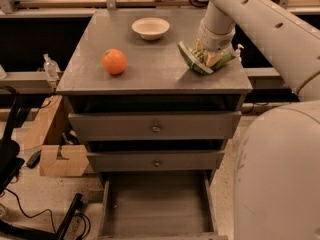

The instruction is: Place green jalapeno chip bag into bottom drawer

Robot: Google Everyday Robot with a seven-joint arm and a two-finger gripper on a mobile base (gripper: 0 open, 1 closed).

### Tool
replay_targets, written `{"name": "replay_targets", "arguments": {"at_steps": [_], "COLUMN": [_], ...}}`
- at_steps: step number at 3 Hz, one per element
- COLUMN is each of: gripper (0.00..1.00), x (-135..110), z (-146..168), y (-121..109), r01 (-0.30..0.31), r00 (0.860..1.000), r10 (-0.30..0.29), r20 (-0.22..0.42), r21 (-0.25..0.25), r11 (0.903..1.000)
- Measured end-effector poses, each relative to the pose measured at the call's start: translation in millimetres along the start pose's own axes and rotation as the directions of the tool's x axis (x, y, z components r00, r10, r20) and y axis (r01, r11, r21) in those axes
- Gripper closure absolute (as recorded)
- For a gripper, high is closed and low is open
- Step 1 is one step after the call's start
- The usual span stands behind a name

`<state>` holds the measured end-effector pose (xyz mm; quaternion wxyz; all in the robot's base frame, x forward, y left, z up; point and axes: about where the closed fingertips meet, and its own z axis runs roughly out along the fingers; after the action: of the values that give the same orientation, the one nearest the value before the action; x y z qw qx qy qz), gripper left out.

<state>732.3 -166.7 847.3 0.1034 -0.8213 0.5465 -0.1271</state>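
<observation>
I note the gripper (210, 57) planted on the chip bag (189, 60) at the right side of the cabinet top (150, 71), covering the bag's middle. The bottom drawer (157, 204) is cut off at its front by the lower edge. The bag's lettering is too small to read.

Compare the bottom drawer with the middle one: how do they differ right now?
The bottom drawer is pulled out, its flat floor showing. The middle drawer is pushed in, with only its front visible. The middle drawer shows a small round knob, while the bottom drawer's front is cut off by the picture edge. Both are grey. The gripper is up on the cabinet top, at the chip bag.
</observation>
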Motion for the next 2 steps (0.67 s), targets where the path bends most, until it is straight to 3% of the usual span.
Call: {"name": "replay_targets", "arguments": {"at_steps": [1,2], "gripper": [1.00,1.00], "x": [3,-5], "z": [-40,-87], "y": [12,42], "r01": [-0.006,-0.012], "r00": [1.000,0.999], "r10": [0.005,0.007], "r20": [0.006,0.045], "r21": [0.050,0.103], "r11": [0.9987,0.9947]}}
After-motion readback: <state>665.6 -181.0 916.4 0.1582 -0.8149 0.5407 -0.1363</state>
